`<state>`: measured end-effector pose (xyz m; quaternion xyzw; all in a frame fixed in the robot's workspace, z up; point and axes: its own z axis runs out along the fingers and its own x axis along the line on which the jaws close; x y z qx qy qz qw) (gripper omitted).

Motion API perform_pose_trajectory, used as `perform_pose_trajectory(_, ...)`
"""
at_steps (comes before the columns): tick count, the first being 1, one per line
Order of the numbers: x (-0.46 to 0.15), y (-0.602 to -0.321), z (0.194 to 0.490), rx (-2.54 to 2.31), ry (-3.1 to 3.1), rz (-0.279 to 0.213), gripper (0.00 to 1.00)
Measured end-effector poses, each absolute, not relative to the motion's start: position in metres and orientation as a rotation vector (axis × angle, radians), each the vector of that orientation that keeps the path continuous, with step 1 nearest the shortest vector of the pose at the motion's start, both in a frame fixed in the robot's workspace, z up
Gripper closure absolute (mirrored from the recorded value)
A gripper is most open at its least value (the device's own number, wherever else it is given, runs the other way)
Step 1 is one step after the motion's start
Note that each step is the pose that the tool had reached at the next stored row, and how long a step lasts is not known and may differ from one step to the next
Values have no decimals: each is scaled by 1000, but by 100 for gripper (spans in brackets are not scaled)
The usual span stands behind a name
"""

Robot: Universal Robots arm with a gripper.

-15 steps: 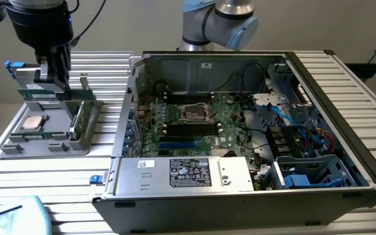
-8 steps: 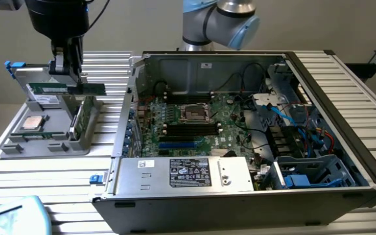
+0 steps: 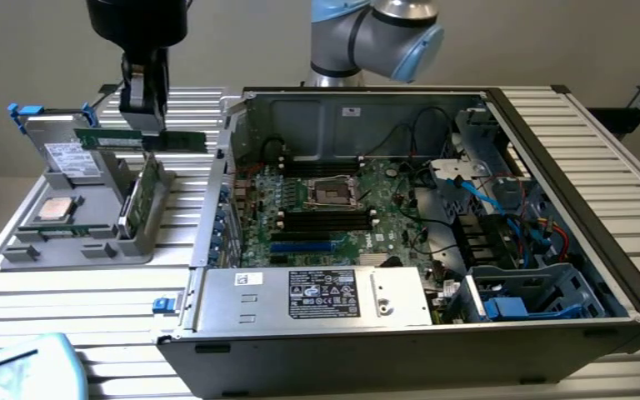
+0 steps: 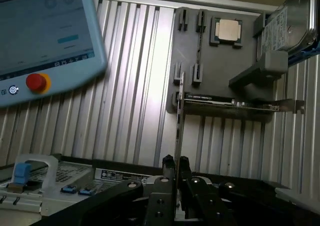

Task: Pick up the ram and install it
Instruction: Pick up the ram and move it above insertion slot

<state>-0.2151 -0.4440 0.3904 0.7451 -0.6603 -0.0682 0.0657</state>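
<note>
Grips the ram in the gripper, jaws pinching both faces near mid-length; carries it level, raised above the gray holder on the tabletop; stands to the exterior view's left of the open computer case, outside it; appears edge-on in the wrist view, a thin line rising from between the fingertips. Locates black memory slots on the motherboard inside the case, well apart from the ram. Stores in the holder: a processor; a hard drive; an expansion card. Places a touch-screen pendant with red button near the holder.
</note>
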Motion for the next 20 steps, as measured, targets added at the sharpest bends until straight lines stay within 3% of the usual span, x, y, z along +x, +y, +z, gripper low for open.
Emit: perform_pose_trajectory(20, -136, -444, 392, 2266, -2008, -170, 86)
